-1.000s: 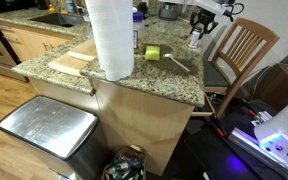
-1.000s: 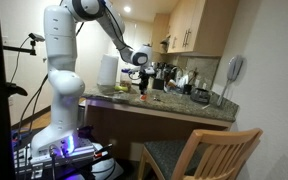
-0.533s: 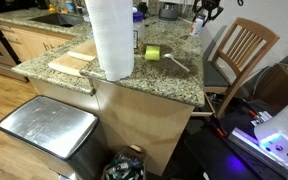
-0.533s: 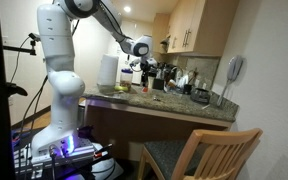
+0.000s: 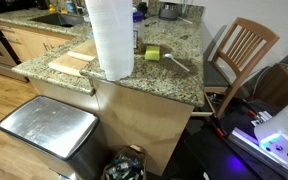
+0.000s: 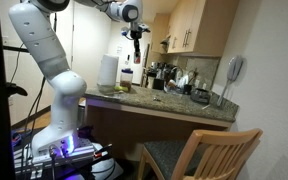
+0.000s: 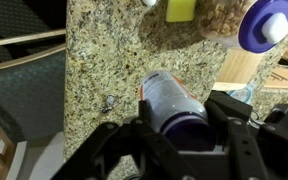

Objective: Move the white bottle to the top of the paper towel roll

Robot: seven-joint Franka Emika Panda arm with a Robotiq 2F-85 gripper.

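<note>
The paper towel roll (image 5: 111, 40) stands tall at the near end of the granite counter (image 5: 174, 82); it also shows in an exterior view (image 6: 108, 70). My gripper (image 7: 174, 122) is shut on the white bottle (image 7: 167, 97), which has an orange label band and a dark end between the black fingers (image 7: 234, 125). In an exterior view the gripper (image 6: 135, 33) is held high above the counter, to the right of the roll and above its top. The gripper and bottle are out of the other exterior frame.
A yellow-green cylinder (image 5: 152, 53) lies on the counter beside a white spoon (image 5: 176, 64). A cutting board (image 5: 72, 62) lies left of the roll. A wooden chair (image 5: 241, 50) stands by the counter. Jars and kitchen items (image 6: 174, 80) crowd the counter's back.
The arm has lifted the white bottle off the counter and risen steeply. The gripper has left the top of one exterior view.
</note>
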